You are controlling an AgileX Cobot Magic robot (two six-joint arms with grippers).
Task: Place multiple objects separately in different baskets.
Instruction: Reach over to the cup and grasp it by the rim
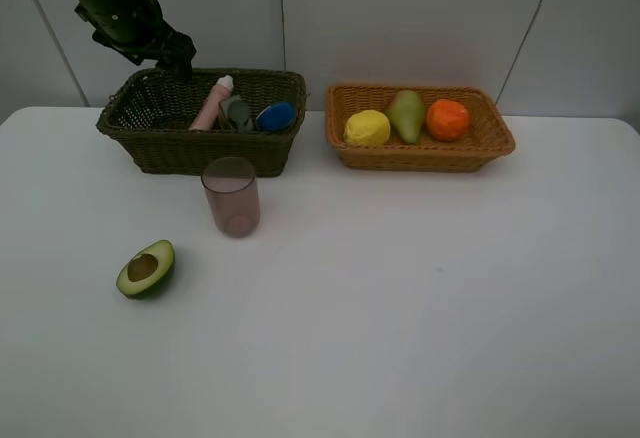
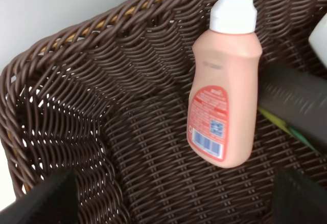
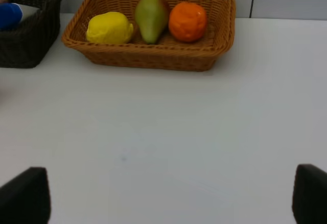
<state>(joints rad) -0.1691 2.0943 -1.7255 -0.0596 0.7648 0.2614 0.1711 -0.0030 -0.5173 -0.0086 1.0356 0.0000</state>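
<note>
Items are being sorted on a white bench (image 1: 420,318).
In the deep dark brown-green wicker basket (image 1: 200,148) a pink plastic bottle (image 2: 225,96) is laid beneath the left claw (image 2: 173,203), which is spread wide and empty. The right claw (image 3: 171,198) is likewise spread and empty. A translucent pinkish cup (image 1: 231,198) and a green avocado half (image 1: 146,269) are seen on the bench before that basket.

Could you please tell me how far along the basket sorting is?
Done: lemon, pear and orange lie in the orange-tan basket; pink bottle, black pump bottle and blue-capped bottle lie in the dark basket. In hand: nothing; the left jaws stand open over the dark basket, the right jaws open over the table. Remaining: the cup and avocado half, both on the table.
</note>
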